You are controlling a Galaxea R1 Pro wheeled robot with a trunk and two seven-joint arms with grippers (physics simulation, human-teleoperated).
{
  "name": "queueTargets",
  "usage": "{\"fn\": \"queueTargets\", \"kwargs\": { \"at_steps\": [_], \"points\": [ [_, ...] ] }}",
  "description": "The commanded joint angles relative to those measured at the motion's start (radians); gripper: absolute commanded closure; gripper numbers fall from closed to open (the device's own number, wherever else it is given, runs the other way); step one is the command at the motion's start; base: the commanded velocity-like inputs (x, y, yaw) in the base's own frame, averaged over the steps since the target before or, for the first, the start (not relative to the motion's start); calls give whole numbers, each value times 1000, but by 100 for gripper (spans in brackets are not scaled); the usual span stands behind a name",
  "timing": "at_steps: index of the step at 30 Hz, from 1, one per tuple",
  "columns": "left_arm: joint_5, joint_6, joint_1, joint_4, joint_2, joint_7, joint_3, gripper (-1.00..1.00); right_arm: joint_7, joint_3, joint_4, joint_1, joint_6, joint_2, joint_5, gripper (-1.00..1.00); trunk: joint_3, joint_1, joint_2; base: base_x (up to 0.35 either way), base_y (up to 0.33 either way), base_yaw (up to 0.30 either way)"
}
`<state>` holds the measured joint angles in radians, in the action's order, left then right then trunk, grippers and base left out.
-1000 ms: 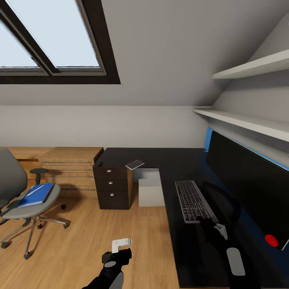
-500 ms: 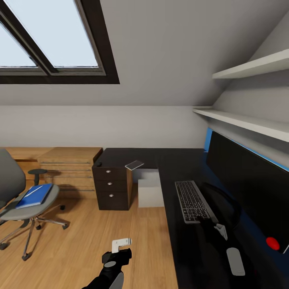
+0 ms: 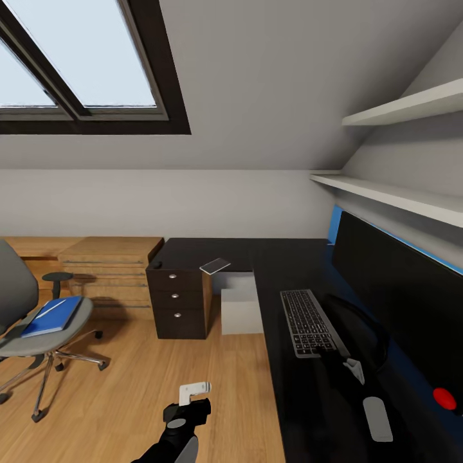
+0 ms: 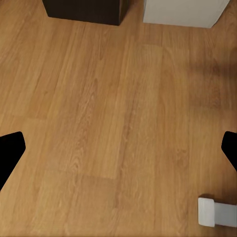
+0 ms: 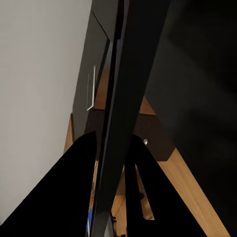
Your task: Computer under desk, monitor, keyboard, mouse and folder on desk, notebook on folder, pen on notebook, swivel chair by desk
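Head view: monitor sits on the desk. Left gripper hangs released over floor; right gripper holds the keyboard above the desk. Folder lies on the chair, well left of the left gripper.

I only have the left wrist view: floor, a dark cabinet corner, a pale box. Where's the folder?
Observer: The folder lies on the chair seat, at the head view's left.
Operator: Is the keyboard on the desk?
Observer: No, the keyboard is held in the right gripper above the desk, in front of the monitor.
Operator: And the notebook?
Observer: The notebook lies on the desk's far wing, near its edge.
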<state>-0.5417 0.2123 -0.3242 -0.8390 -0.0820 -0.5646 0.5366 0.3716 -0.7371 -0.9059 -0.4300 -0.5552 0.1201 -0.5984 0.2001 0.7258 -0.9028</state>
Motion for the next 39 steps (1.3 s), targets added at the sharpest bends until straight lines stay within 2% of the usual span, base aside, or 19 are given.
{"fn": "queueTargets", "kwargs": {
  "at_steps": [1,5,6,39],
  "points": [
    [-5,4,-1,-2,1,-8,3,-100,5,-5,-1,-1,-9,1,-6,100,1,0,-1,2,0,0],
    [-6,4,-1,-2,1,-8,3,-100,4,-5,-1,-1,-9,1,-5,100,1,0,-1,0,0,0],
    [-6,4,-1,-2,1,-8,3,-100,4,-5,-1,-2,-9,1,-5,-100,1,0,-1,0,0,0],
    [-6,2,-1,-2,1,-8,3,-100,4,-4,-1,-1,-9,0,0,-100,1,0,-1,23,-23,0]
  ]
}}
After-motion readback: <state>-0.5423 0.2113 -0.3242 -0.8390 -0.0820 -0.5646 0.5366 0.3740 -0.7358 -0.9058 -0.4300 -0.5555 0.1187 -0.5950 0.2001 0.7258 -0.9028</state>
